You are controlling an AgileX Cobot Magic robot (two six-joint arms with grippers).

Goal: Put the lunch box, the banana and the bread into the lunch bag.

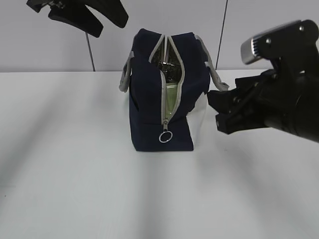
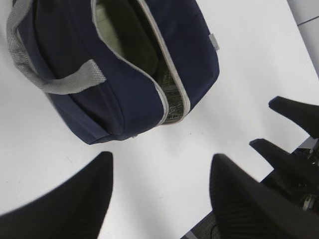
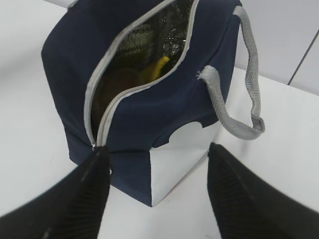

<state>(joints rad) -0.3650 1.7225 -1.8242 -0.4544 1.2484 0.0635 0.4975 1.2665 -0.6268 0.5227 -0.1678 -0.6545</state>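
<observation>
Lunch bag [image 1: 162,94] upright at frame centre on tabletop [image 1: 75,174], zipper open; banana [image 3: 157,66] and pale green lunch box [image 2: 127,37] inside; left end effector [image 2: 159,194] and right end effector [image 3: 157,191] both spread apart, empty.

No readable text, label, brand, number or sign appears anywhere.

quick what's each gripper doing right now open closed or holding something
Left gripper: open, holding nothing.
Right gripper: open, holding nothing.
</observation>
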